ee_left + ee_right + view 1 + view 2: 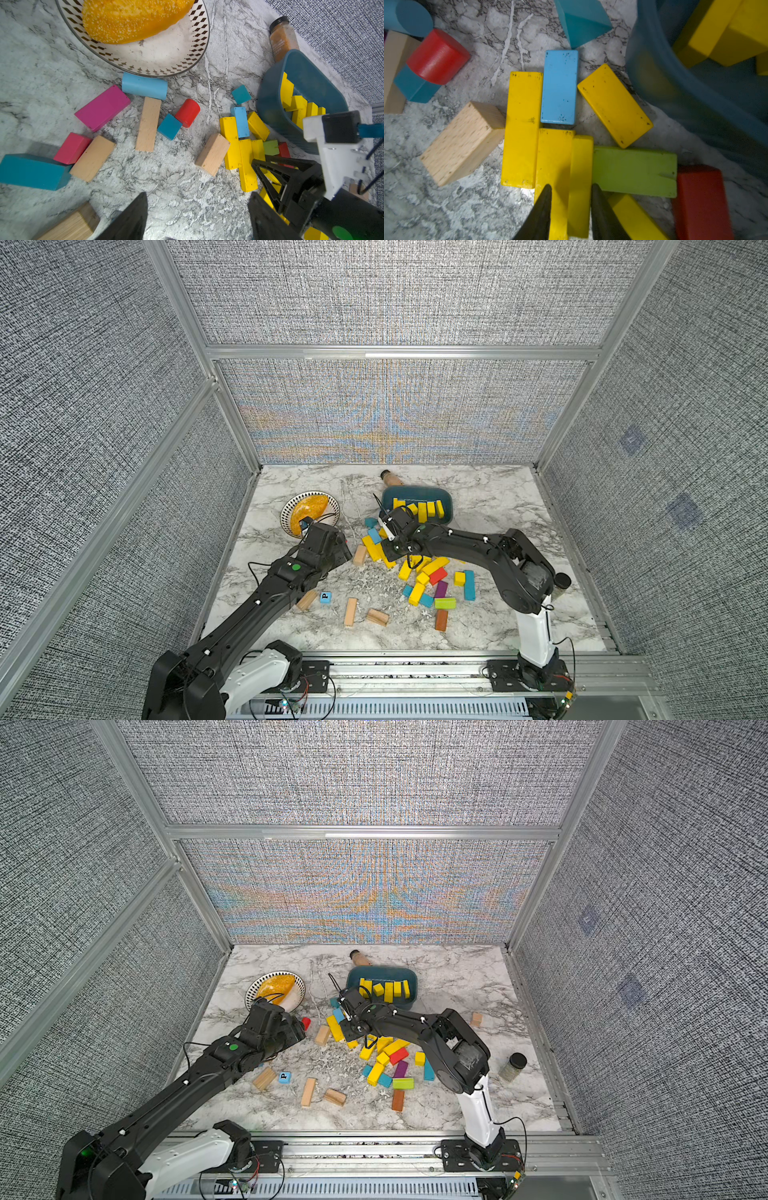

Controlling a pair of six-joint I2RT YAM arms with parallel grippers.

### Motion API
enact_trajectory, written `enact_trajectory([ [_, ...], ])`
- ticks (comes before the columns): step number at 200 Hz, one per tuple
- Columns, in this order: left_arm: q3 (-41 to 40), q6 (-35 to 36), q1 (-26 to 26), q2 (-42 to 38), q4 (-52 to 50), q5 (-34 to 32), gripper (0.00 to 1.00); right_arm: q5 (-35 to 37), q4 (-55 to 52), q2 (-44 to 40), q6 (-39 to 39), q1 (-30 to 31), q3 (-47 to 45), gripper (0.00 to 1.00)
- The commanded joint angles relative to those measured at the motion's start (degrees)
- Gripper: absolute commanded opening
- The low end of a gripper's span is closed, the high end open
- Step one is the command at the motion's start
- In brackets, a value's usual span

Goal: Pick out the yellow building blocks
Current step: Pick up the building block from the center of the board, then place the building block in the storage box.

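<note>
On the tabletop (pixel 519 506), several yellow building blocks (pixel 422 510) already stand in your blue tray (pixel 415 488), but roughly twice as many lie loose beside it among other coloured blocks (pixel 468 585), so you are short of halfway. Your right end effector (pixel 571 190) is narrowed astride a thin yellow bar (pixel 580 166) just outside the tray. Whether it grips is unclear, and your left end effector (pixel 197 196) hovers wide and empty.

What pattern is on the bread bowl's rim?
Dark diamonds on the white bowl, clearest in left wrist view.
</note>
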Motion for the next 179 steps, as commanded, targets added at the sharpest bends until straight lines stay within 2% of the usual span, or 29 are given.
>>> enact_trajectory([
  [1, 0.42, -0.28, -0.01, 0.04, 0.3, -0.13, 0.77, 1.27, -0.98, 0.12, -0.52, 0.17, 0.46, 0.29],
  [75, 0.78, -0.26, -0.01, -0.32, -0.16, -0.48, 0.77, 1.15, -0.02, -1.71, -0.51, 0.1, -0.09, 0.13],
  [130, 0.28, -1.9, -0.01, 1.35, 0.23, 1.11, 0.77, 0.7, 2.92, -10.35, -0.74, -0.87, -2.95, 0.11],
  [179, 1.77, -0.72, -0.01, 5.43, 0.95, 4.82, 0.76, -1.92, 5.58, -14.83, 0.29, -7.5, -4.47, 0.11],
])
